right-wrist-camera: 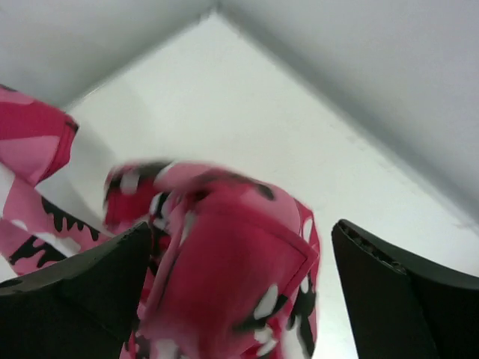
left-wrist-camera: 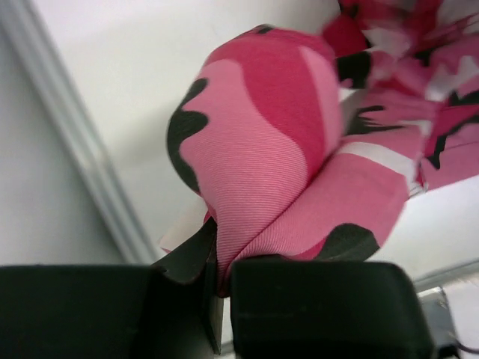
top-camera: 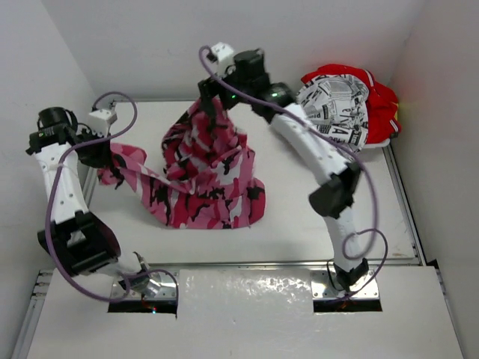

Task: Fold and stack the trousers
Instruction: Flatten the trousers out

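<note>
camouflage trousers — corner clamped in left gripper

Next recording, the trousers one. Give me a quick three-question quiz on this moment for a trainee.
1. True or false: the left gripper is shut on the camouflage trousers.
2. Where are the newsprint-patterned trousers? A: bunched with the red trousers at the far right. B: under the camouflage pair. C: beside the left arm's base.
3. Fill in: in its wrist view the right gripper, with camouflage cloth between its fingers, is ____ (open or shut).

Key: 1 true; 2 A; 3 open.
</note>
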You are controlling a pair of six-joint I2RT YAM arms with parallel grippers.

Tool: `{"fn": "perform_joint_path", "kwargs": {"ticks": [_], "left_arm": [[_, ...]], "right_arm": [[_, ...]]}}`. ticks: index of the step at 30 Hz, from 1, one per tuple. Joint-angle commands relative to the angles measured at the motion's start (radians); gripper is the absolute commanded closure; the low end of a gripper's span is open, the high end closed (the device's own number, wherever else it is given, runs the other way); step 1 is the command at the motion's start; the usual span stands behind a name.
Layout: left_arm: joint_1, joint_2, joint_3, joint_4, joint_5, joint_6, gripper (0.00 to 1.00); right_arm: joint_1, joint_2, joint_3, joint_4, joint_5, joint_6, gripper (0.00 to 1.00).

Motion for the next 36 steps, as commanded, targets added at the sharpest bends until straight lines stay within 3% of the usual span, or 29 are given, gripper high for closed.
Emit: {"fn": "perform_joint_path", "kwargs": {"ticks": [1, 8, 11, 12, 13, 14, 15, 16, 17, 18, 20, 21, 22, 25, 27, 30, 32, 33, 34, 36], "left_arm": [[0.004, 0.07, -0.082, 0.019, -0.043, -0.057, 1.0], [0.031, 0.109, -0.139, 0.065, -0.087, -0.073, 1.0], [0.043, 0.112, -0.136, 0.077, -0.09, -0.079, 1.0], [0.045, 0.112, -0.136, 0.08, -0.093, -0.08, 1.0], [0.048, 0.112, -0.134, 0.082, -0.1, -0.083, 1.0], [0.054, 0.112, -0.134, 0.088, -0.11, -0.083, 1.0], [0.06, 0.113, -0.134, 0.091, -0.117, -0.085, 1.0], [0.068, 0.113, -0.134, 0.096, -0.131, -0.085, 1.0], [0.083, 0.113, -0.133, 0.097, -0.136, -0.082, 1.0], [0.092, 0.115, -0.131, 0.096, -0.136, -0.074, 1.0], [0.114, 0.118, -0.13, 0.097, -0.142, -0.067, 1.0], [0.117, 0.118, -0.13, 0.1, -0.146, -0.065, 1.0], [0.12, 0.118, -0.13, 0.104, -0.146, -0.064, 1.0], [0.12, 0.124, -0.122, 0.107, -0.134, -0.06, 1.0], [0.12, 0.126, -0.117, 0.107, -0.127, -0.056, 1.0], [0.119, 0.129, -0.116, 0.119, -0.13, -0.056, 1.0], [0.12, 0.132, -0.117, 0.13, -0.13, -0.059, 1.0], [0.12, 0.133, -0.119, 0.131, -0.125, -0.06, 1.0], [0.119, 0.138, -0.119, 0.137, -0.119, -0.064, 1.0], [0.119, 0.141, -0.116, 0.146, -0.101, -0.074, 1.0]], "right_arm": [[0.007, 0.174, 0.075, -0.032, -0.097, 0.251, 0.01], [-0.016, -0.075, -0.166, -0.103, 0.065, 0.141, 0.01], [-0.017, -0.202, -0.385, -0.124, 0.095, 0.1, 0.03], [-0.019, -0.23, -0.531, -0.121, 0.098, 0.098, 0.11], [-0.019, -0.255, -0.605, -0.111, 0.095, 0.097, 0.28], [-0.02, -0.276, -0.667, -0.106, 0.099, 0.103, 0.56], [-0.023, -0.307, -0.771, -0.106, 0.099, 0.136, 0.94], [-0.026, -0.319, -0.817, -0.103, 0.095, 0.153, 1.0], [-0.034, -0.33, -0.857, -0.097, 0.081, 0.17, 1.0], [-0.042, -0.356, -0.943, -0.086, 0.072, 0.202, 0.94], [-0.077, -0.378, -1.081, 0.013, 0.014, 0.267, 0.75], [-0.092, -0.387, -1.117, 0.052, -0.017, 0.294, 0.54], [-0.114, -0.384, -1.15, 0.126, -0.043, 0.32, 0.45], [-0.123, -0.323, -1.198, 0.196, -0.114, 0.367, 0.3], [-0.123, -0.278, -1.181, 0.225, -0.186, 0.365, 0.27], [-0.105, -0.217, -1.167, 0.299, -0.252, 0.365, 0.27], [-0.083, -0.194, -1.16, 0.322, -0.261, 0.35, 0.35], [-0.079, -0.186, -1.16, 0.333, -0.269, 0.351, 0.42], [-0.074, -0.165, -1.164, 0.356, -0.27, 0.377, 0.58], [-0.074, -0.138, -1.168, 0.33, -0.283, 0.399, 0.81]]}}
